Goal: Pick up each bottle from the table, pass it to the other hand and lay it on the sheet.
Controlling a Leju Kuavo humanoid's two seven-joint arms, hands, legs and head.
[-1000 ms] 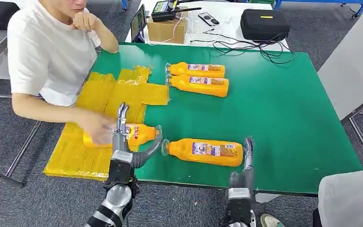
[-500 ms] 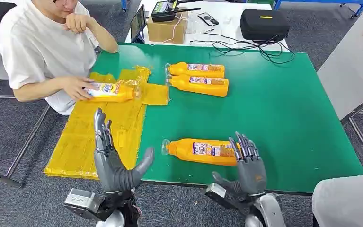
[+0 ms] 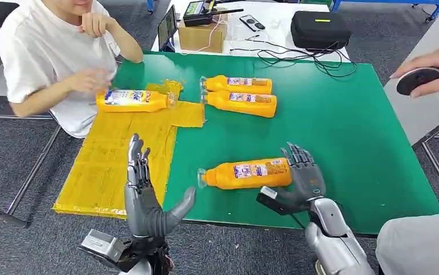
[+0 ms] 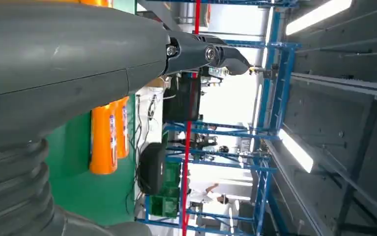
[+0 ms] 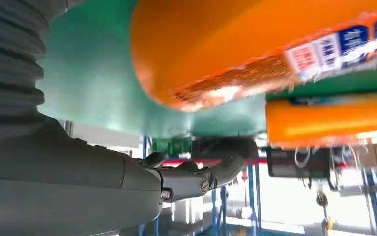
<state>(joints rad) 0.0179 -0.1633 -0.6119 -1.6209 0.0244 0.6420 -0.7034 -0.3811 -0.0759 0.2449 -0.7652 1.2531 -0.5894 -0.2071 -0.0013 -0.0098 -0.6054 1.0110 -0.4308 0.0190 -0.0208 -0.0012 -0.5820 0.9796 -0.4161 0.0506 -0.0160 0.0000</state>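
Note:
The near orange bottle (image 3: 245, 173) lies on the green table (image 3: 348, 143), cap toward the yellow sheet (image 3: 114, 160). My right hand (image 3: 301, 179) is at its base end with fingers spread and thumb apart, not closed around it. In the right wrist view that bottle (image 5: 235, 44) hangs just over my right hand (image 5: 102, 182). My left hand (image 3: 146, 200) stands upright and empty over the sheet's near corner. Two more bottles (image 3: 238, 85) (image 3: 242, 103) lie side by side at the back. Another bottle (image 3: 132, 100) lies on the sheet's far end, a seated person's hand just off it.
A second person's hand (image 3: 434, 71) holds a dark round object at the right edge, above a grey table. Behind the green table are a black case (image 3: 320, 28), cables and a cardboard box (image 3: 202, 35). The left wrist view shows the back bottles (image 4: 108, 142).
My right hand moved forward against the near bottle's base, and the bottle turned slightly. The seated person carried their bottle up the sheet. A second person's hand came in at the right.

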